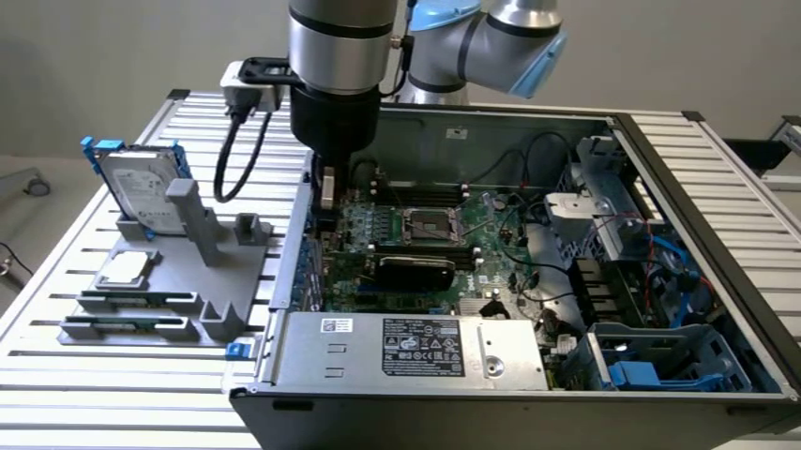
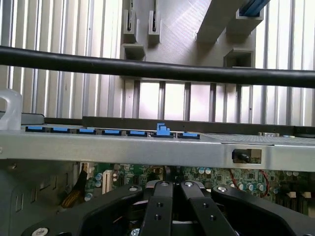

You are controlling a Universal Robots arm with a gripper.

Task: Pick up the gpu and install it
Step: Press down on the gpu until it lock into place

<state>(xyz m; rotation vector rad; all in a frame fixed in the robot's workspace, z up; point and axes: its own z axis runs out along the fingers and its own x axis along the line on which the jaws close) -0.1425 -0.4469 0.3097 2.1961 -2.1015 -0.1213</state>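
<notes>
The gpu (image 1: 415, 270), a small card with a glossy black shroud, stands on the green motherboard (image 1: 375, 230) just below the CPU socket, inside the open computer case. My gripper (image 1: 328, 199) hangs at the case's wall on the exterior view's left, apart from the gpu. In the wrist view the two black fingers (image 2: 158, 206) of the gripper (image 2: 172, 186) are pressed together with nothing between them, over the motherboard edge and the case's metal rail (image 2: 147, 147).
A grey holder (image 1: 175, 272) left of the case carries a hard drive (image 1: 135, 187) in a blue frame, a square CPU chip (image 1: 126, 269) and memory sticks. A black cable (image 2: 157, 70) crosses the wrist view. The power supply (image 1: 414, 349) and drive cages (image 1: 626, 225) crowd the case.
</notes>
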